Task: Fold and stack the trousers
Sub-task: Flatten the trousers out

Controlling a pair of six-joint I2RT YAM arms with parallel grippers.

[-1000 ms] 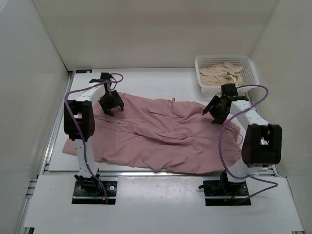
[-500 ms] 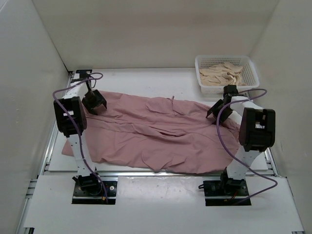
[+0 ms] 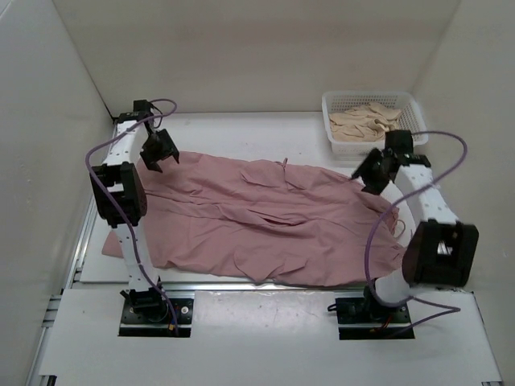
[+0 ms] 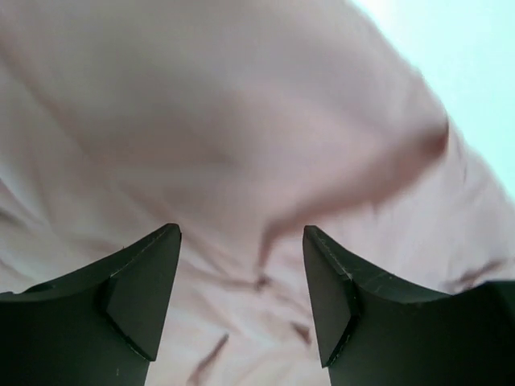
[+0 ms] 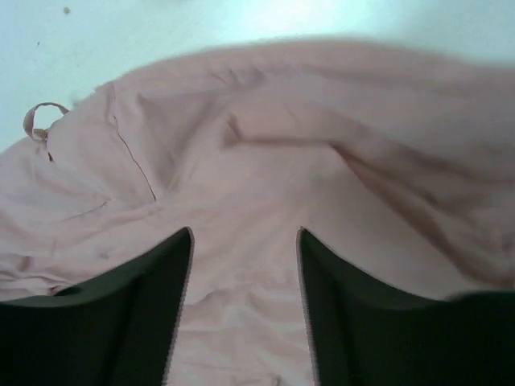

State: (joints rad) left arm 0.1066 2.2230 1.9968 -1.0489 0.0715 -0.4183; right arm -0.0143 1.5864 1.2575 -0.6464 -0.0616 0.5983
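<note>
The dusty-pink trousers (image 3: 265,217) lie spread wide and rumpled across the white table, from the left edge to the right arm. My left gripper (image 3: 159,151) hovers over their far left corner, open and empty; the left wrist view shows pink cloth (image 4: 241,145) below the spread fingers (image 4: 145,281). My right gripper (image 3: 372,173) hovers over their far right corner, open and empty; the right wrist view shows the cloth (image 5: 265,177), a seam and a small loop (image 5: 39,117) below the fingers (image 5: 137,297).
A white basket (image 3: 410,108) with beige folded cloth (image 3: 366,121) stands at the back right, close behind the right gripper. White walls enclose the table on three sides. A metal rail (image 3: 88,233) runs along the left edge.
Both grippers have moved outward and toward the back: the left to the far left corner of the trousers, the right toward the basket. The cloth lies much as before, spread and rumpled.
</note>
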